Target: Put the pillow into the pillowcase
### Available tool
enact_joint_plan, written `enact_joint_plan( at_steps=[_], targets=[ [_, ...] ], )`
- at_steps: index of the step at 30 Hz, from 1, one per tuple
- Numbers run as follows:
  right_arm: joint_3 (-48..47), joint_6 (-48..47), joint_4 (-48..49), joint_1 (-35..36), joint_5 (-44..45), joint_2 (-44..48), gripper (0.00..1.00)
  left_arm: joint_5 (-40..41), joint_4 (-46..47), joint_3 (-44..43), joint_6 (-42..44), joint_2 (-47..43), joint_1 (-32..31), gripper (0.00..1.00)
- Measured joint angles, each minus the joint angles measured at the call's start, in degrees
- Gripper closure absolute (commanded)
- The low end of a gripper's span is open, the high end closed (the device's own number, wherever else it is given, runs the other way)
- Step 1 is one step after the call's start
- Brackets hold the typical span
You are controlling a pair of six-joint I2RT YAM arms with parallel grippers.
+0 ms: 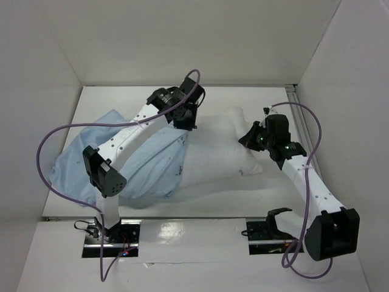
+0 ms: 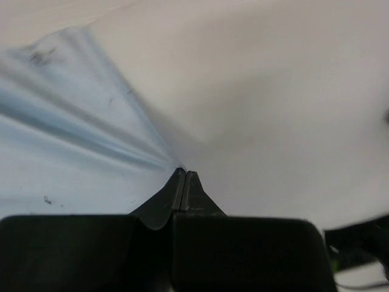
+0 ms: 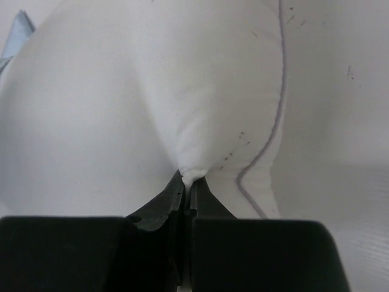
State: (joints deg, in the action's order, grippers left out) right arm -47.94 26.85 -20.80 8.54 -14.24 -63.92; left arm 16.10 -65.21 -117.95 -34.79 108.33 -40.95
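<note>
The white pillow [image 1: 219, 152] lies across the table's middle, its left part inside the light blue pillowcase [image 1: 146, 164]. My left gripper [image 1: 184, 126] is shut on the pillowcase's open edge at the pillow's top. In the left wrist view the gripper [image 2: 184, 173] pinches the blue pillowcase [image 2: 67, 152] fabric against the pillow [image 2: 273, 109]. My right gripper [image 1: 245, 140] is shut on the pillow's right end. In the right wrist view the gripper [image 3: 189, 176] holds a fold of the white pillow [image 3: 152, 91].
White walls enclose the table [image 1: 255, 97] at back and both sides. A metal rail [image 1: 298, 115] runs along the right side. Purple cables [image 1: 51, 158] loop from both arms. The arm bases [image 1: 267, 228] sit at the near edge.
</note>
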Motion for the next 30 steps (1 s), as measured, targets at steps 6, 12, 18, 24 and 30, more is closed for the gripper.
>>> enact_joint_plan(
  at_steps=[6, 12, 18, 24, 30],
  targets=[
    [-3.43, 3.02, -2.86, 7.26, 5.90, 6.05, 1.00, -16.15, 1.73, -15.58, 3.06, 4.63, -4.90, 1.00],
    [-4.70, 8.31, -4.48, 18.51, 24.70, 14.10, 1.00, -31.15, 6.88, -22.10, 1.29, 11.93, -5.79, 1.00],
    [5.84, 18.29, -6.16, 23.96, 36.76, 20.22, 1.00, -35.04, 10.21, -20.26, 1.51, 12.68, -3.21, 1.00],
    [17.49, 27.76, -5.11, 27.61, 35.36, 21.20, 1.00, -33.22, 10.36, -21.05, 3.74, 13.81, 1.86, 0.36],
    [11.34, 26.40, -6.03, 28.87, 33.79, 16.90, 0.19, -23.26, 10.36, -11.87, 7.61, 6.88, 0.83, 0.08]
  ],
)
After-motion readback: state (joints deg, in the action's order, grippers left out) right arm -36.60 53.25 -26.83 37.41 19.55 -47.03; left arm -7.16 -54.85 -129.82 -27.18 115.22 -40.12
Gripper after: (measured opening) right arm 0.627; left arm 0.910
